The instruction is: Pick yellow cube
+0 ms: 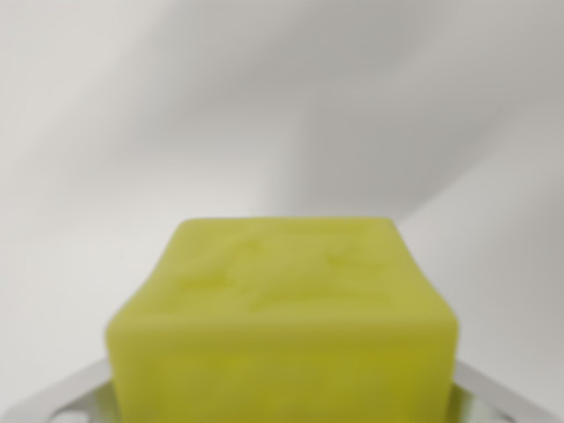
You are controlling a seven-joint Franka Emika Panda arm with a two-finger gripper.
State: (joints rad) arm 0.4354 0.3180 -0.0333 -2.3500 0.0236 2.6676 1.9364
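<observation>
Near the bottom of the wrist view sat the yellow cube (pixel 282 322), very close to the camera and a bit blurry. It filled the middle of the picture from left to right. Behind it, farther away, was only a plain white surface (pixel 282 106) with soft grey shadows on it.

Two pale grey metal bits showed at the bottom corners, one on the left (pixel 75 397) and one on the right (pixel 498 397). They may have been part of the gripper, but that could not be told for sure. How wide the fingers were, and whether they had hold of the cube, could not be told either.

The cube looked light and small. Its top was bumpy and its edges were round, so it was probably a little soft, like foam or wax. It did not look like it would break. The flat left and right sides looked like the best places to squeeze, low and in the middle, so it would not slip or tip.
</observation>
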